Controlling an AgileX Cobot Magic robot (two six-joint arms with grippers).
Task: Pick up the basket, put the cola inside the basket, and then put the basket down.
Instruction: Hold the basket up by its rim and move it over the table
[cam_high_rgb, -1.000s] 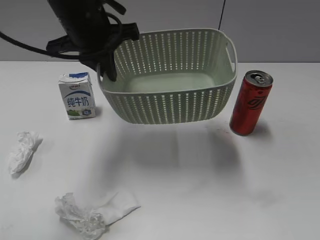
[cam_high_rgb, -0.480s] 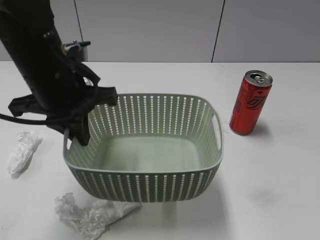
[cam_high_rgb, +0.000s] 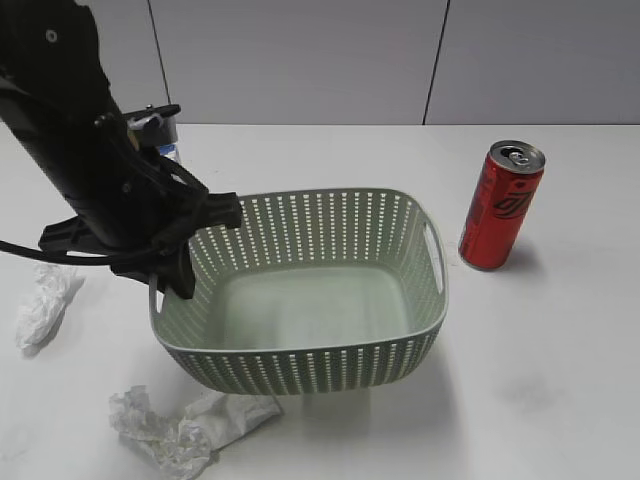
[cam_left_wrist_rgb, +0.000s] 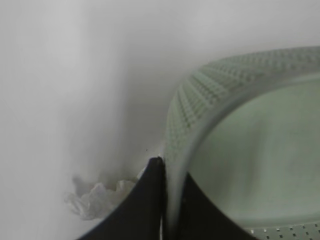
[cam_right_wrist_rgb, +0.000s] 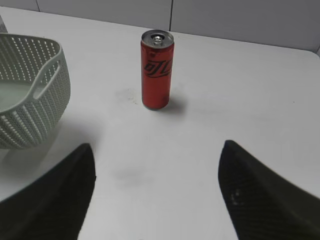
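The pale sage-green basket (cam_high_rgb: 330, 330) hangs tilted just above the table in the exterior view, empty inside. My left gripper (cam_high_rgb: 172, 285) is shut on the basket's left rim; the left wrist view shows the rim (cam_left_wrist_rgb: 200, 115) pinched between the two black fingers (cam_left_wrist_rgb: 169, 172). The red cola can (cam_high_rgb: 501, 205) stands upright on the table to the right of the basket, apart from it. In the right wrist view the cola (cam_right_wrist_rgb: 156, 69) stands ahead, and my right gripper (cam_right_wrist_rgb: 157, 182) is open and empty, well short of it. The basket's right handle end (cam_right_wrist_rgb: 35, 90) shows there at the left.
Crumpled white tissue lies at the left (cam_high_rgb: 45, 303) and at the front left (cam_high_rgb: 185, 430), partly under the basket's corner; it also shows in the left wrist view (cam_left_wrist_rgb: 97, 197). The milk carton is hidden behind my left arm. White table (cam_high_rgb: 540, 350) all round.
My left arm has carried the basket from high at the back down and toward the front, then a little to the right. The cola has not moved.
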